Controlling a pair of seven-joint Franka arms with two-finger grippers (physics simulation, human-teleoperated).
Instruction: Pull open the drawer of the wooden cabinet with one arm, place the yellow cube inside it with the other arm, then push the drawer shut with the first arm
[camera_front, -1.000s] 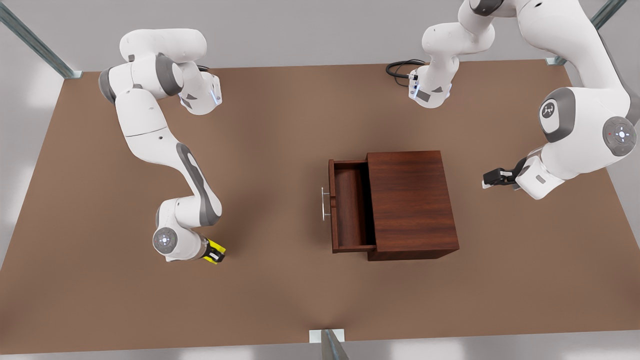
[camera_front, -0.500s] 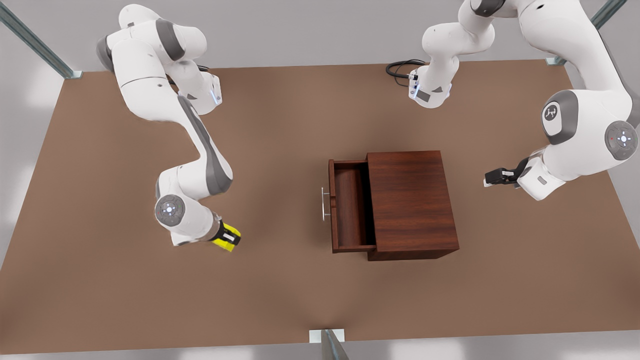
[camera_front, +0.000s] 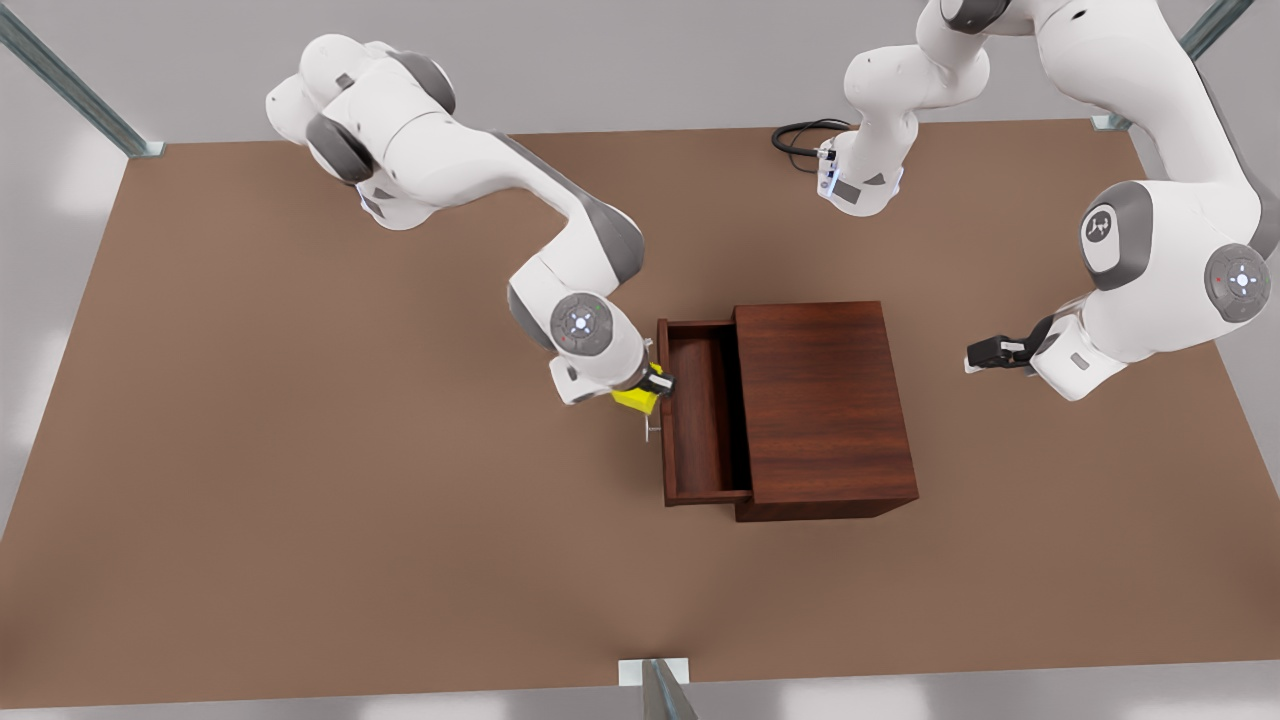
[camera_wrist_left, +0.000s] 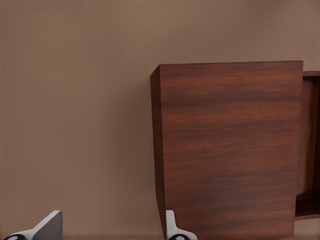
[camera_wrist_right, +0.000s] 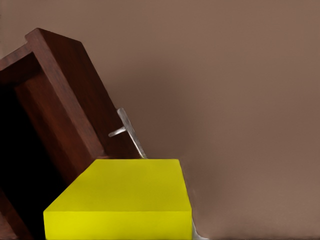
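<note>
The right gripper (camera_front: 655, 385) clamps the small bright yellow cube (camera_front: 634, 398) above the silver handle of the open dark reddish-brown wooden drawer (camera_front: 697, 410). The left gripper (camera_front: 972, 357), fingers spread and empty, waits behind the mahogany-like wooden cabinet (camera_front: 822, 405).

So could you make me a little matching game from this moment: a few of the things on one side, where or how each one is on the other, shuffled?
Things:
1. yellow cube
2. drawer
3. left pincer
4. right pincer

States:
A. pulled out of the wooden cabinet, nothing in it
B. waiting open, apart from the cabinet on the side away from the drawer
C. held in the air at the drawer's front, by the silver bar handle
D. shut on the cube

Pairs: 1-C, 2-A, 3-B, 4-D
</note>
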